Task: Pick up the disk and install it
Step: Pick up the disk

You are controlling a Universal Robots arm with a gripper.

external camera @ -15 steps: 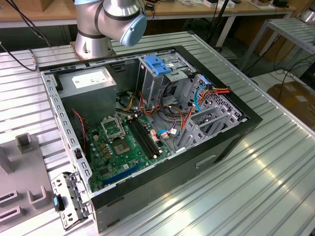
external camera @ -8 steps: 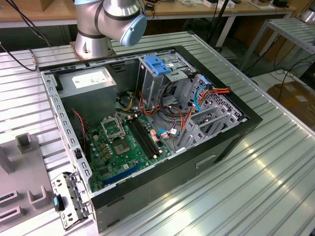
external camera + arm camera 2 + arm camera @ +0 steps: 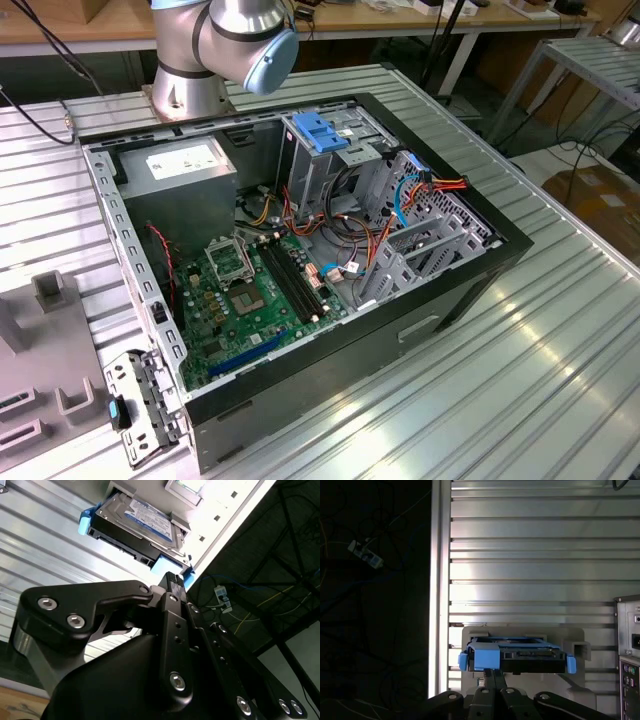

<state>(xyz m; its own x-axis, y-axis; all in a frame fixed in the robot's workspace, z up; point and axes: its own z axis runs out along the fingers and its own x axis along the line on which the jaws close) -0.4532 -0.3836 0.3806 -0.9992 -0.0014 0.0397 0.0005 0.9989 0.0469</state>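
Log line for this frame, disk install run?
step: pick hard drive | gripper: shut and empty, contact with hard drive unclear | hard drive: lying in grey holder on slatted table | install: not done

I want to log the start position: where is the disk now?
In the first wrist view the disk lies on a grey holder on the ribbed metal table; whether the gripper is in contact with it is unclear.
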